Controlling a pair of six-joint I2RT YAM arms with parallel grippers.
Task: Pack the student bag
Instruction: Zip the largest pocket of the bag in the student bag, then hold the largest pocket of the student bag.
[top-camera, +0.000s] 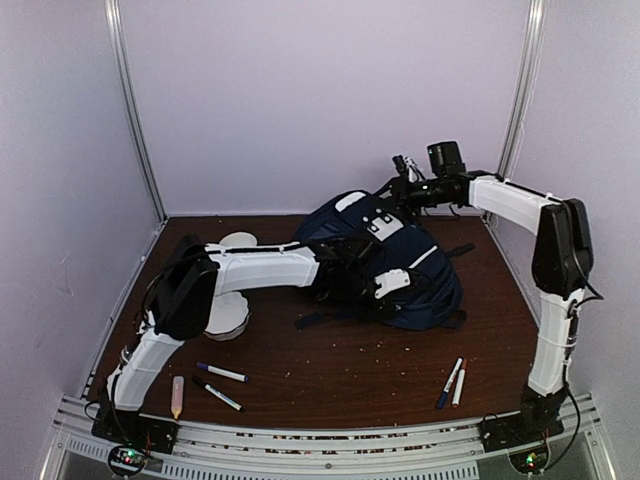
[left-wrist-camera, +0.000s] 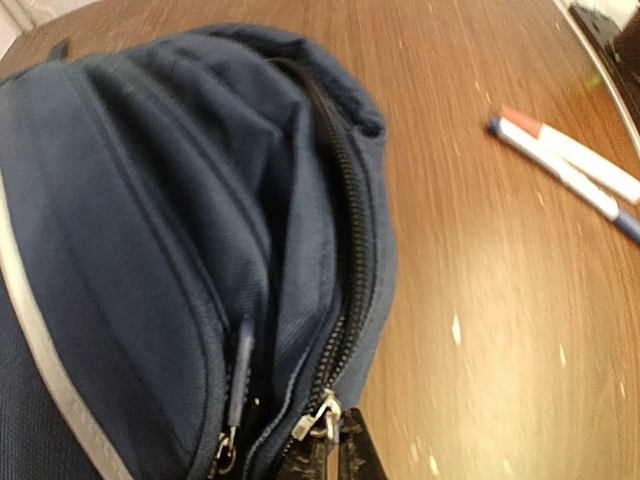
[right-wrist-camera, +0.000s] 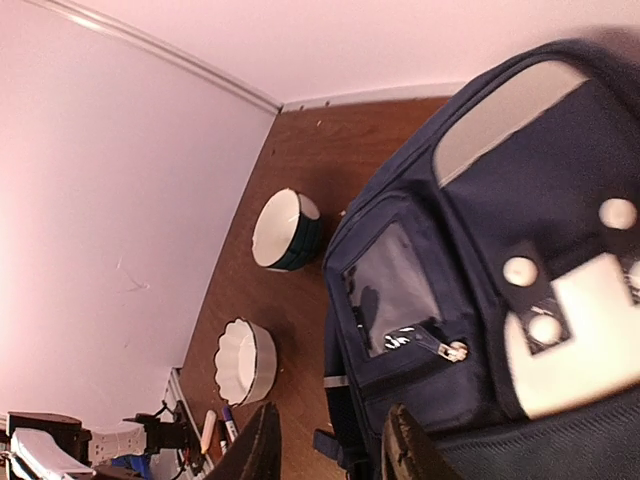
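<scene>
The student bag (top-camera: 430, 290) lay on its back just right of centre in the overhead view, front pocket up. Its long axis ran diagonally from upper centre toward lower right. The grey-patched end pointed at the back wall.

The step in hand looked like opening the main compartment. In the left wrist view the zipper (left-wrist-camera: 345, 250) gaped partway. The left gripper (left-wrist-camera: 335, 455) had its fingers pressed together right at the zipper pull (left-wrist-camera: 325, 418) (whether they actually pinched it, I could not tell).

The right gripper (right-wrist-camera: 330, 435) hung over the bag's far end, fingers spread on nothing.

The next move probably called for drawing the slider along the track with the bag braced, then fetching the markers (top-camera: 452, 382) at lower right of the table (top-camera: 330, 360).
</scene>
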